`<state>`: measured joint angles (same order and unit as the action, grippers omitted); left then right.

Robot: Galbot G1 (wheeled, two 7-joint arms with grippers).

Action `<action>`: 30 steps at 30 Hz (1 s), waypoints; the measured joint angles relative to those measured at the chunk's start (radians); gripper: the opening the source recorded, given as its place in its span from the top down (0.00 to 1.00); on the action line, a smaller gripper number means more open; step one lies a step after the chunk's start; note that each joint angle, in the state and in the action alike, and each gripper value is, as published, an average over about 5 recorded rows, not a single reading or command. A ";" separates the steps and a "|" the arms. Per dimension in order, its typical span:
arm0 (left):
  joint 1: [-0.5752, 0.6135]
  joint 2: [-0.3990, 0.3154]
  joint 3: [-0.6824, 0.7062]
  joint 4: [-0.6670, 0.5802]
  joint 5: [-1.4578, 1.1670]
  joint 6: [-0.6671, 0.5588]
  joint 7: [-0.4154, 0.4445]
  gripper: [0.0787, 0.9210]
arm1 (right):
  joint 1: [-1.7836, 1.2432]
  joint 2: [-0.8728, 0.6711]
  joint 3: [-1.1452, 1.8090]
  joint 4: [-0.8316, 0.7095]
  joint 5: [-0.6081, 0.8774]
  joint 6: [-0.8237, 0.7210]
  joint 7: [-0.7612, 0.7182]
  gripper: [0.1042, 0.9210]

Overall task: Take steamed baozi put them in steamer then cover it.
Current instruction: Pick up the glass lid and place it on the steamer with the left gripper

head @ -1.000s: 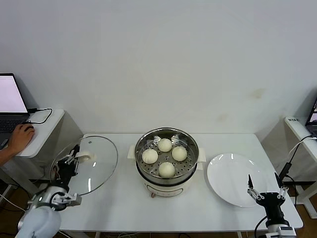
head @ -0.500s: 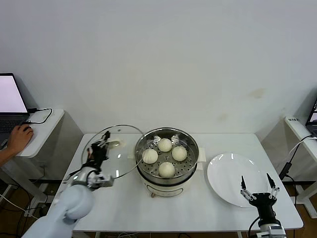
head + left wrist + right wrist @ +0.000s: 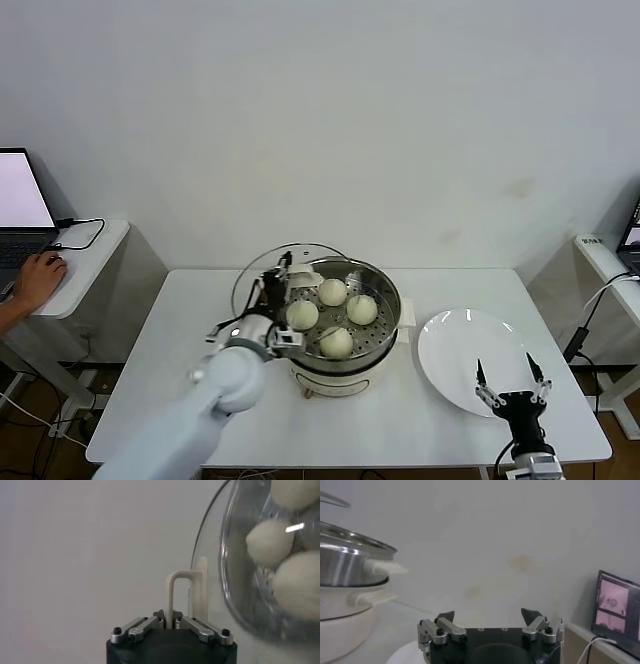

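White table [image 3: 450, 285], left gripper [image 3: 272, 290] clamping cover [image 3: 262, 272] at steamer [image 3: 385, 300] rim

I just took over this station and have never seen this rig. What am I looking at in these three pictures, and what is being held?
This is a two-armed robot at a white table. The wide picture comes from a camera on its head, looking down; the other two come from cameras on its wrists.

On the table stands a shiny steamer with four buns inside, and a bare white plate sits to its right.

The left gripper is shut on the cream handle of a glass lid, held tilted at the steamer's left rim. The left wrist picture shows that handle up close, with buns seen through the glass. The lid is not yet on the steamer.

The right gripper hangs open over the plate's near edge, holding nothing.
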<state>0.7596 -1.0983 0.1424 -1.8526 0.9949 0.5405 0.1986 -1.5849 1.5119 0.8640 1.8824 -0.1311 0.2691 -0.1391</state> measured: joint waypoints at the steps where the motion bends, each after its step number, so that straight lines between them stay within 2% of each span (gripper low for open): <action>1: -0.009 -0.012 0.011 0.008 0.010 0.006 0.006 0.92 | 0.000 0.002 -0.003 -0.001 -0.003 0.001 0.000 0.12; 16: -0.060 -0.155 0.101 0.107 0.138 0.047 0.061 0.92 | -0.002 0.005 -0.018 -0.014 -0.027 0.008 0.001 0.12; 30: -0.047 -0.178 0.112 0.116 0.196 0.054 0.075 0.92 | 0.001 0.002 -0.018 -0.019 -0.029 0.009 0.001 0.12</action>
<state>0.7129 -1.2764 0.2547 -1.7369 1.1909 0.5941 0.2739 -1.5842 1.5144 0.8457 1.8632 -0.1603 0.2779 -0.1383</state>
